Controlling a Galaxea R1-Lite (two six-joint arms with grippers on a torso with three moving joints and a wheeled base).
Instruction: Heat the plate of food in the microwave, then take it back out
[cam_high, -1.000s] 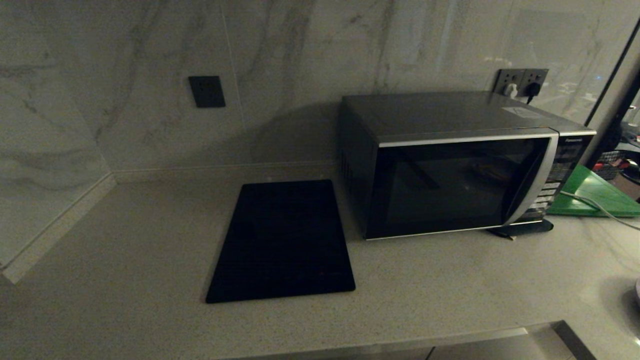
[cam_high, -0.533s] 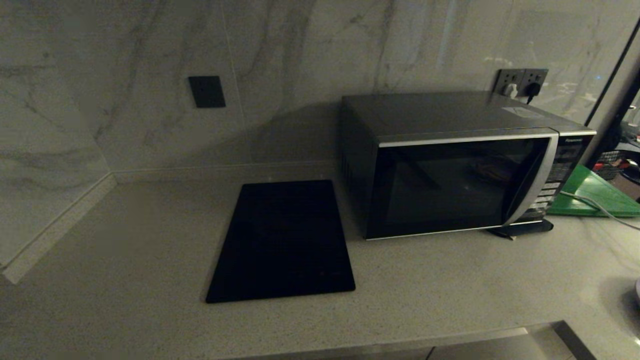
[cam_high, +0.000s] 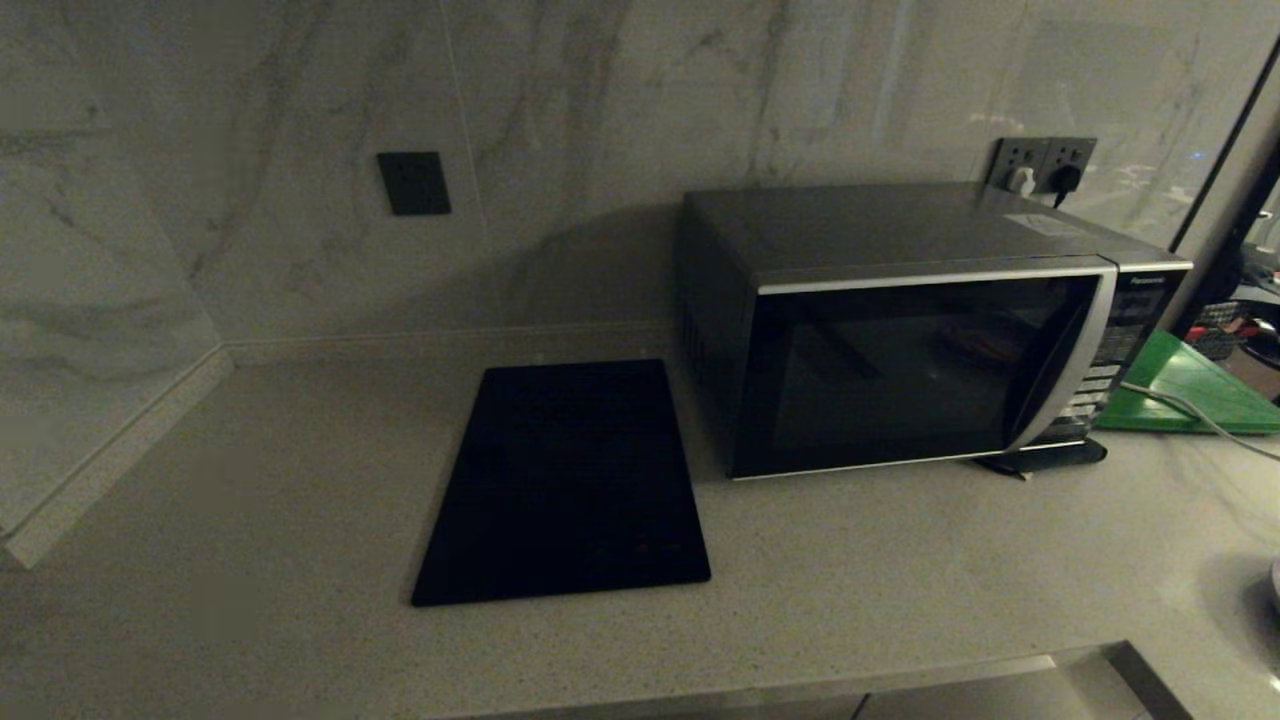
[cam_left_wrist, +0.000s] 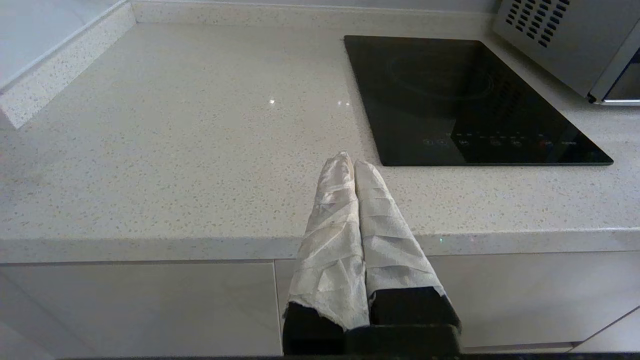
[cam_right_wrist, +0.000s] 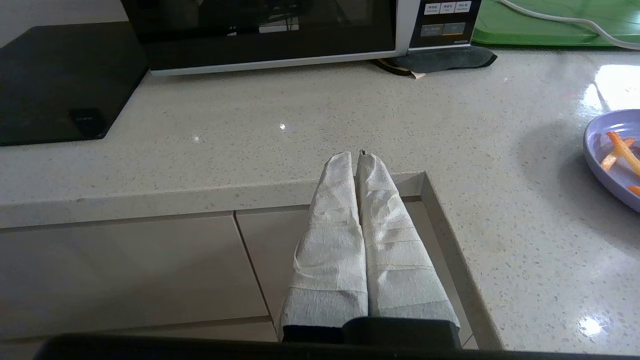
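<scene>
Nothing has really moved over the last second: the head view looks the same, with the microwave (cam_high: 920, 330) shut and the counter (cam_high: 300, 480) untouched. Neither arm shows up in the head view at all.

Both grippers hang low, just off the front edge of the counter. The left gripper (cam_left_wrist: 353, 161) has its cloth-wrapped fingers pressed together with nothing between them. Ahead of it and a bit toward the microwave side lies the cooktop (cam_left_wrist: 465, 100). The right gripper (cam_right_wrist: 358, 156) is the same story: fingers closed on each other, empty.

The bit that matters is the plate (cam_right_wrist: 617, 157). It sits on the counter off to the outer side of the right gripper, away from the microwave, and only part of it is in that wrist view. Orange sticks of food lie on it. The microwave door is straight ahead of the right gripper, across the counter, with the green board (cam_right_wrist: 545, 25) beyond the plate's side of it.

So I'd say the right arm is clearly the nearer one to the plate, with the left well apart from it. My guess is the task has barely started: door closed, plate not yet picked up. The right fingers would need to spread first.
</scene>
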